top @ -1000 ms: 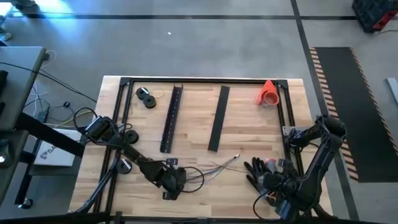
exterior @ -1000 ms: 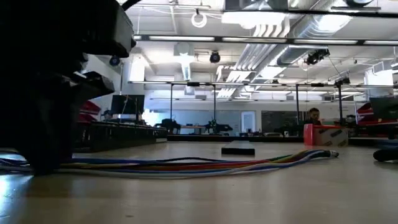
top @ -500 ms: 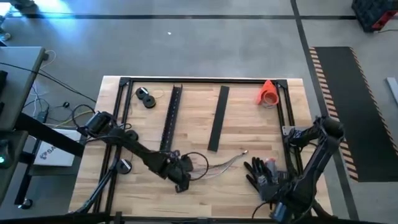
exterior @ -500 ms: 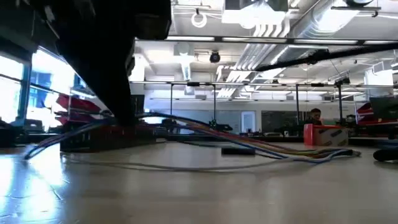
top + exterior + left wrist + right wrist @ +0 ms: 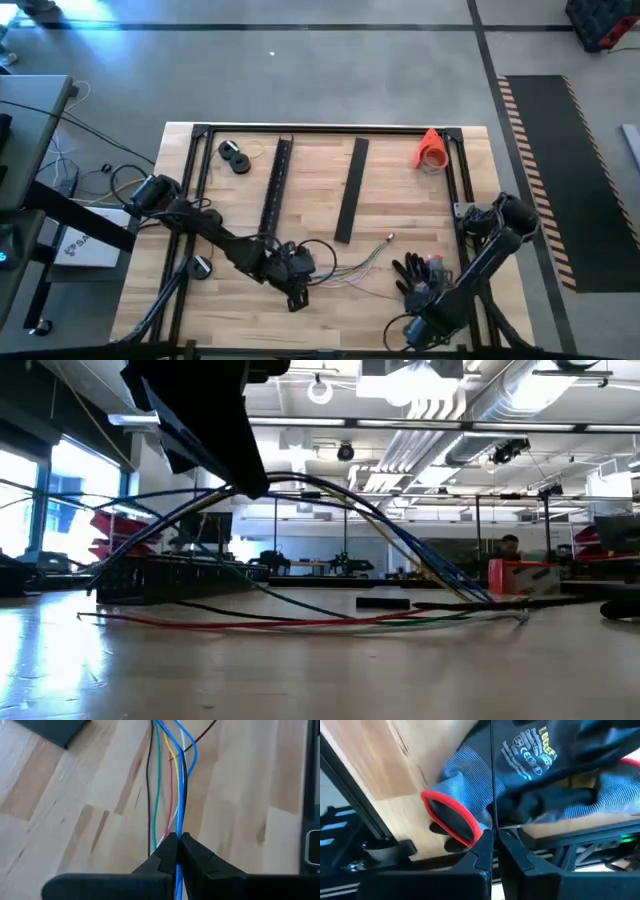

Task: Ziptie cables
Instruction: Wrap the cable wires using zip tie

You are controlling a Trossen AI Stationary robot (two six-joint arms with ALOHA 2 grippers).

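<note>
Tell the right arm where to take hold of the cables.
Grip the cables near their free ends by the far tip, coming from above. The left gripper pinches the other end, so they fan out flat there; the right gripper waits by the gloves.

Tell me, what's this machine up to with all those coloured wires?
The left pincer is shut on one end of the cables, a loose bunch of thin coloured wires, and holds that end off the wooden table, so they arch down to their far ends on the wood. The right pincer waits at the table's near right corner, over a pair of work gloves, gripping a thin black ziptie. No ziptie is on the wires yet.
</note>
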